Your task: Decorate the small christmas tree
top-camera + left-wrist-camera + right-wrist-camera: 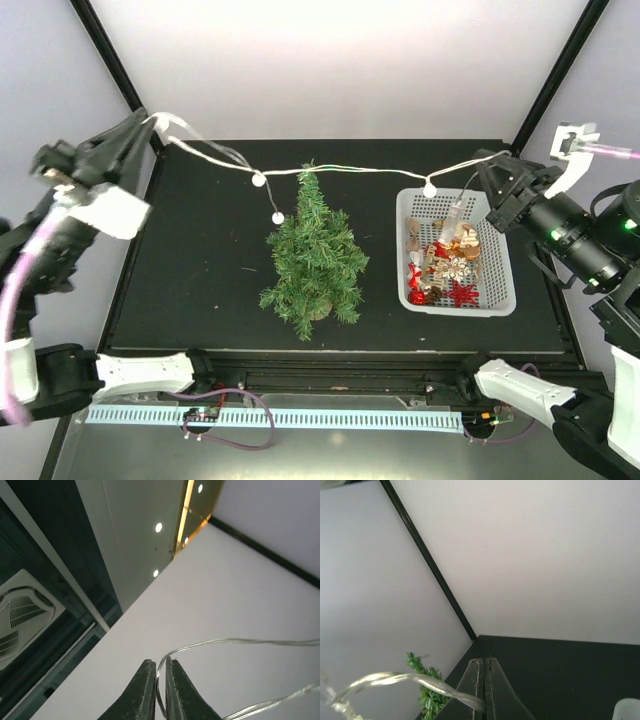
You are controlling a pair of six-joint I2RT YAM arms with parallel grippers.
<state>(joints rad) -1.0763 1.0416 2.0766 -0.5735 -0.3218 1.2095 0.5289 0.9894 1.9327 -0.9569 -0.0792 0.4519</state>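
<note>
The small christmas tree [313, 260] stands upright in the middle of the black table; its top also shows in the right wrist view [427, 690]. A string of lights [350, 170] with white bulbs is stretched in the air between both grippers, passing just above the tree top. My left gripper [150, 122] is raised at the far left, shut on the wire [215, 642]. My right gripper [488, 160] is raised over the basket's far edge, shut on the wire's other end [410, 681].
A white basket [500, 295] at the right holds several red and gold ornaments [447, 265]. One bulb [277, 217] hangs beside the tree's upper left. Black frame posts stand at the back corners.
</note>
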